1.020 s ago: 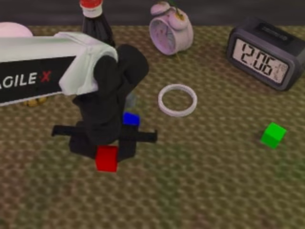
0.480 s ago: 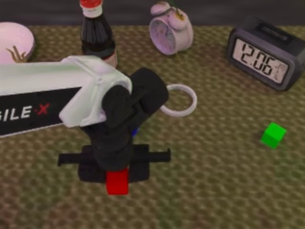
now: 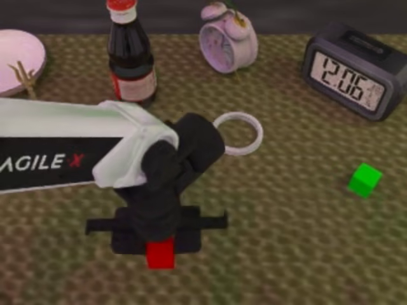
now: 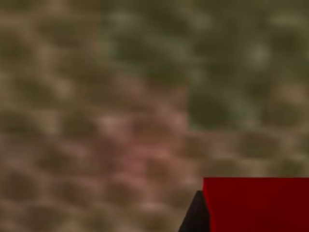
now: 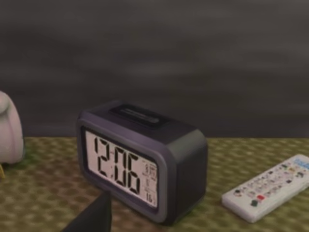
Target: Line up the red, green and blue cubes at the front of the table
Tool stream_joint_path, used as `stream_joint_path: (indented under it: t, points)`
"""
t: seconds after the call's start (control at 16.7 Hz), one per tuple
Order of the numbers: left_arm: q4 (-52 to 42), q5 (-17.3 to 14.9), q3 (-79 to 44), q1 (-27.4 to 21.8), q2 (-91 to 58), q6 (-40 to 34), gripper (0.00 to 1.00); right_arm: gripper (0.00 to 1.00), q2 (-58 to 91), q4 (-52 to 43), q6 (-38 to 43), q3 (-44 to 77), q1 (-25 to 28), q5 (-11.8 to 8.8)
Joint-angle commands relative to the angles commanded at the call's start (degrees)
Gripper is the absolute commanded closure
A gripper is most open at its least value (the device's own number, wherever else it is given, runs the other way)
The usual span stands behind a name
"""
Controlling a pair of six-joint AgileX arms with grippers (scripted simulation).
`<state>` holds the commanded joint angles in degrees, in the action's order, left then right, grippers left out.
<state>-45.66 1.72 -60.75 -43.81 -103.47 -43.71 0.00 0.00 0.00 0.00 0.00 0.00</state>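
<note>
My left gripper (image 3: 159,246) is shut on the red cube (image 3: 159,254), low over the table (image 3: 299,254) left of the middle and toward its front edge. The left wrist view shows the red cube (image 4: 256,205) pressed against one dark finger (image 4: 195,218), with the woven surface close beneath. The green cube (image 3: 364,179) rests alone at the right side. The left arm covers the spot where the blue cube lay, so the blue cube is hidden. My right arm is out of the top view; its wrist camera faces the digital clock (image 5: 140,164).
Along the back stand a dark bottle (image 3: 130,57), a pink alarm clock (image 3: 227,39) and the digital clock (image 3: 353,73). A pink plate (image 3: 19,54) lies at the back left, a white ring (image 3: 245,130) behind the left wrist, and a white remote (image 5: 268,188) beside the clock.
My left arm has carried the red cube toward the table's front and slightly right. The blue cube, visible a second ago, is now covered by the arm.
</note>
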Motion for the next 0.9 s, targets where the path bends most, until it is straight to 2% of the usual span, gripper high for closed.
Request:
stream_joint_path:
  t: [0.18, 0.48, 0.9]
  points:
    - [6.04, 0.0, 3.31, -0.08, -2.6, 0.01, 1.0, 0.0, 0.0, 0.0, 0.0, 0.0, 0.0, 0.0]
    - [7.21, 0.01, 4.07, -0.13, -3.27, 0.0, 1.0, 0.0, 0.0, 0.0, 0.0, 0.0, 0.0, 0.0]
    - [7.21, 0.01, 4.07, -0.13, -3.27, 0.0, 0.47, 0.0, 0.0, 0.0, 0.0, 0.0, 0.0, 0.0]
